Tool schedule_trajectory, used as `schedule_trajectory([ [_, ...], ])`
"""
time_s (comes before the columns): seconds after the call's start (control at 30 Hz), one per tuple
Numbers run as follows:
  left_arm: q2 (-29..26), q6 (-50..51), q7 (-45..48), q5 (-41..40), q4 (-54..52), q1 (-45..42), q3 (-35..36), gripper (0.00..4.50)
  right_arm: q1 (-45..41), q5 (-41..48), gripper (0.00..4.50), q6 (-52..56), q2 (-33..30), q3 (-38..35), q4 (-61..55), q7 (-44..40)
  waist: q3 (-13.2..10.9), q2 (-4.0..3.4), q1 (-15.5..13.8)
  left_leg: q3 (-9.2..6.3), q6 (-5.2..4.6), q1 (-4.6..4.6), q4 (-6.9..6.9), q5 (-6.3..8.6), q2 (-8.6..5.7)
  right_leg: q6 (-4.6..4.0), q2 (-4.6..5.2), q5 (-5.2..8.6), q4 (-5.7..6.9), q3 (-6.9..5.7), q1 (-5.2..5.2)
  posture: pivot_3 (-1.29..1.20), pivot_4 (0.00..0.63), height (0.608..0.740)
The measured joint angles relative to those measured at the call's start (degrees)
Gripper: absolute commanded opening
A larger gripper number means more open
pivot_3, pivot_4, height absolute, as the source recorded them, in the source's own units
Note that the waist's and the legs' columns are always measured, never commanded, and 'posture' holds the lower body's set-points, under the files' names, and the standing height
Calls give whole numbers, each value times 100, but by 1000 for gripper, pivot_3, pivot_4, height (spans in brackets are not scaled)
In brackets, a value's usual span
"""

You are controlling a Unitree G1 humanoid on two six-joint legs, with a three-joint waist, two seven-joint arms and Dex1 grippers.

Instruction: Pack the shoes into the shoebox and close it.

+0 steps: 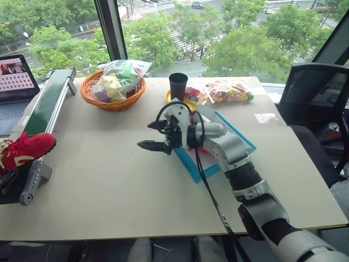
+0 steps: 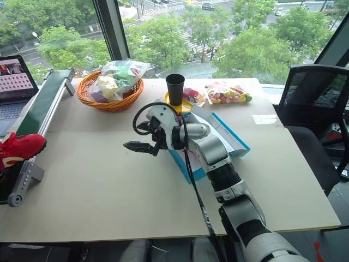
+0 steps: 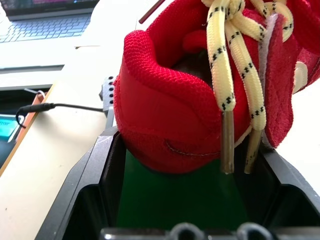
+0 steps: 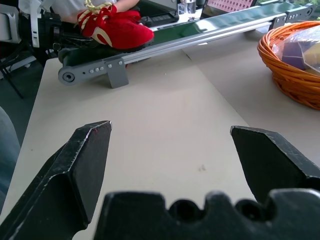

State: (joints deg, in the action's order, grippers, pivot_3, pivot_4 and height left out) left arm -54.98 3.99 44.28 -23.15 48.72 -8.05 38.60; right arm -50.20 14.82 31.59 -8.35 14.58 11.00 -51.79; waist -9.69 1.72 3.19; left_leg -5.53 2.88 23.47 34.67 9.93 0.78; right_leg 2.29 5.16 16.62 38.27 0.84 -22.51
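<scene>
One red shoe (image 1: pixel 27 148) with pale yellow laces lies on the near end of a green conveyor belt (image 1: pixel 48 102) at the table's left edge. In the left wrist view my left gripper (image 3: pixel 192 145) has its black fingers (image 3: pixel 97 185) pressed against both sides of the shoe's heel (image 3: pixel 165 115). The turquoise shoebox (image 2: pixel 232 136) lies at mid-table, mostly hidden under my right forearm. My right gripper (image 1: pixel 147 135) hovers open over bare table left of the box, pointing toward the shoe (image 4: pixel 117 27), with nothing between its fingers.
An orange basket (image 1: pixel 113 97) of bagged items stands at the back. Beside it are a black cup (image 1: pixel 178 85) and bags of sweets (image 1: pixel 229 91). A laptop (image 1: pixel 15 79) sits far left, an office chair (image 1: pixel 313 101) on the right.
</scene>
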Motion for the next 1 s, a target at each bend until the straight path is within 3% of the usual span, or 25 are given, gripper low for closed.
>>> schedule_trajectory([
  [0.17, 456, 682, -152, -348, -1474, 108, -31, 2615, -80, 575, 4500, 659, 270, -629, 54, 294, 1, 2, -63, -2, 0, 4, 3, 0, 1, -6, 1, -3, 3, 1, 2, 0, 150, 738],
  [0.43, 1235, 2153, -1356, -973, -4459, -311, -423, 2615, -879, 2173, 4500, 3042, 692, -3092, 1517, 2052, 1, 4, -121, -6, 0, 5, 3, 0, -2, -19, -1, -11, -6, 3, 9, 0, 150, 738],
  [0.67, 2071, 3208, -2451, -1524, -6058, -1455, -1327, 2615, -885, 2709, 4500, 3635, 1028, -3756, 1595, 2933, 0, 2, -18, 2, -1, 19, 11, 0, -4, -20, -2, -12, -3, 14, -1, 0, 150, 738],
  [1.0, 2413, 3387, -2624, -1297, -6675, -1407, -2371, 2615, -1223, 2744, 4500, 3356, 780, -4092, 1615, 3534, -1, -1, 27, 5, -1, 22, 13, 0, -3, -20, -7, -12, -9, 17, -2, 0, 150, 738],
])
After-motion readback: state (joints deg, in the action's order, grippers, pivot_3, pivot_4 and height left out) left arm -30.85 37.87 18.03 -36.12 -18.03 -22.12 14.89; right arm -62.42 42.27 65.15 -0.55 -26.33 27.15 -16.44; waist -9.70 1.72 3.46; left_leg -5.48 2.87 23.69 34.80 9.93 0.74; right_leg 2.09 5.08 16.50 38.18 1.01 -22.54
